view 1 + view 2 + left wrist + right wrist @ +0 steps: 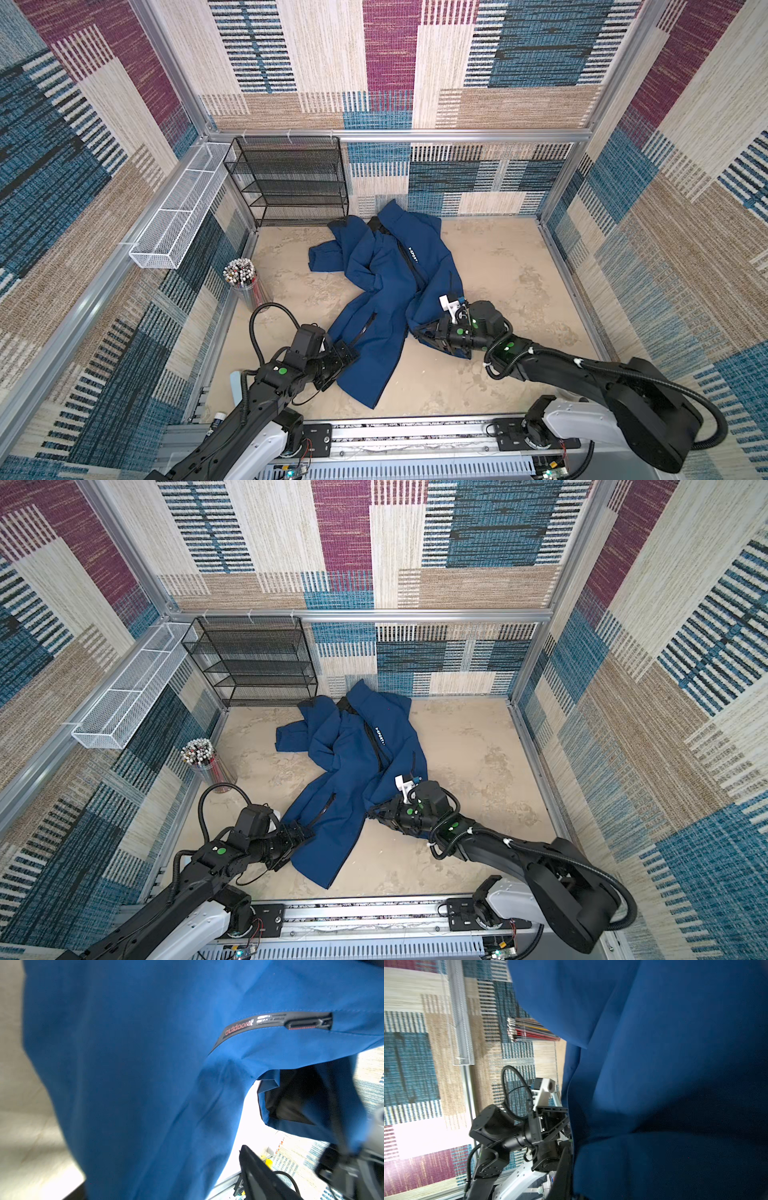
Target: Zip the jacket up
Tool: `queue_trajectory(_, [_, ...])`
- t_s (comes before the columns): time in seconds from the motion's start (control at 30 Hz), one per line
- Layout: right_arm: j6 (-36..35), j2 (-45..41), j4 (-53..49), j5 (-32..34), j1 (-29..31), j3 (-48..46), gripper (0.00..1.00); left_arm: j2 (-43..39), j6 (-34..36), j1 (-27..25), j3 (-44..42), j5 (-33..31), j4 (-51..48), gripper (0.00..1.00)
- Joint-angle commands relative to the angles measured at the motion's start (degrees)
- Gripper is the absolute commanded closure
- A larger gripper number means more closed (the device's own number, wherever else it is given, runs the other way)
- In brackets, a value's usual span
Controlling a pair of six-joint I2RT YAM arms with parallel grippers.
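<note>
The navy blue jacket (390, 282) (353, 762) lies crumpled on the beige table, collar toward the back wall. Its black front zipper (411, 266) runs beside the white chest text. My left gripper (347, 353) (301, 833) sits at the jacket's left hem near a pocket zipper (303, 1023), jaws wide. One dark finger (255, 1167) shows; blue cloth (145, 1064) hides the other. My right gripper (428, 332) (380, 810) is shut on the right front panel's lower edge. Blue fabric (675, 1064) presses against its finger (566, 1167).
A black mesh shelf (286, 178) stands at the back left. A white mesh basket (178, 220) hangs on the left wall, with a cup of pencils (245, 282) below it. An aluminium rail (395, 432) runs along the front edge.
</note>
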Motion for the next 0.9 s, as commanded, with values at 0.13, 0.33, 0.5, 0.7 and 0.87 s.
queue_trajectory(0.13, [-0.44,11.85,12.13,0.17,2.3,5.36,1.0,-0.65,-1.25,-0.57,0.15,-2.25,0.03,0.16])
queue_trajectory(0.33, [3.59,27.03,21.3,-0.06,5.36,13.01,1.0,-0.83,-1.68,-1.1,-0.73,-2.55,0.77,0.16])
queue_trajectory(0.5, [7.57,36.16,28.05,3.61,6.93,18.74,1.0,-2.34,-2.37,-1.54,-1.22,-2.89,0.45,0.16])
queue_trajectory(0.7, [8.98,39.59,28.76,8.95,8.12,21.86,1.0,-2.69,-4.0,-2.47,-2.35,-3.21,2.08,0.16])
queue_trajectory(0.87, [10.9,42.83,28.86,15.91,8.58,23.23,1.0,-2.97,-6.06,-5.68,-2.84,-5.37,2.28,0.16])
